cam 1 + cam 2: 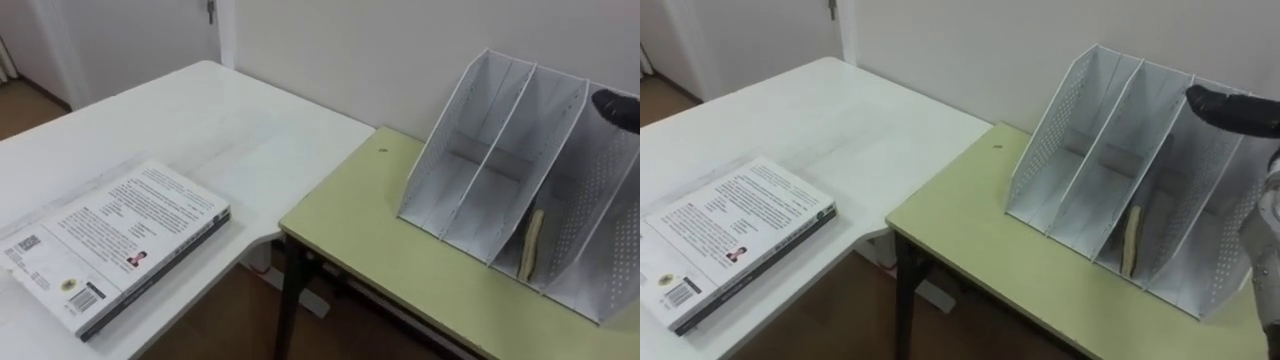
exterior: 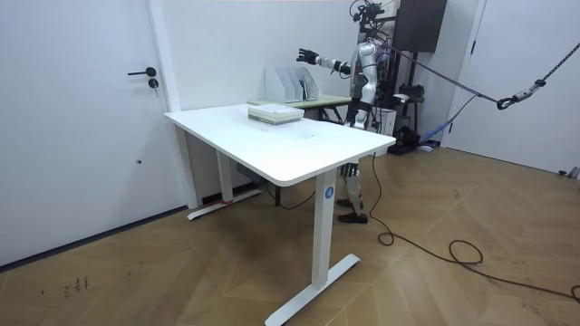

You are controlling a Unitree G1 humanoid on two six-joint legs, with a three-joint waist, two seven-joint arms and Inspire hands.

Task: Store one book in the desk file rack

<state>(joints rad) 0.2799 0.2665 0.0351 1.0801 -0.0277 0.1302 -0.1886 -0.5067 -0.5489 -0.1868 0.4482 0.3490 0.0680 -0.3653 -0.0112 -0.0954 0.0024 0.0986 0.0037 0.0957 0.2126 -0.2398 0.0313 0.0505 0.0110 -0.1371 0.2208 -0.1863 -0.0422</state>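
A thick white-covered book (image 1: 110, 240) lies flat near the front edge of the white table (image 1: 200, 110), at my left. The white perforated file rack (image 1: 520, 170) stands on the green desk (image 1: 370, 230) at my right, its slots open towards me. A thin tan item (image 1: 533, 245) leans in one of its right slots. My right hand (image 1: 1222, 106) is raised above the rack's far right top edge; in the room view my right hand (image 2: 305, 56) is stretched out with its fingers spread and holds nothing. My left arm (image 2: 355, 91) hangs by my body.
The white table and the green desk meet at a corner, with a gap of wooden floor (image 1: 220, 320) below. A white wall runs behind both. A door (image 2: 82, 118) stands at the room view's left.
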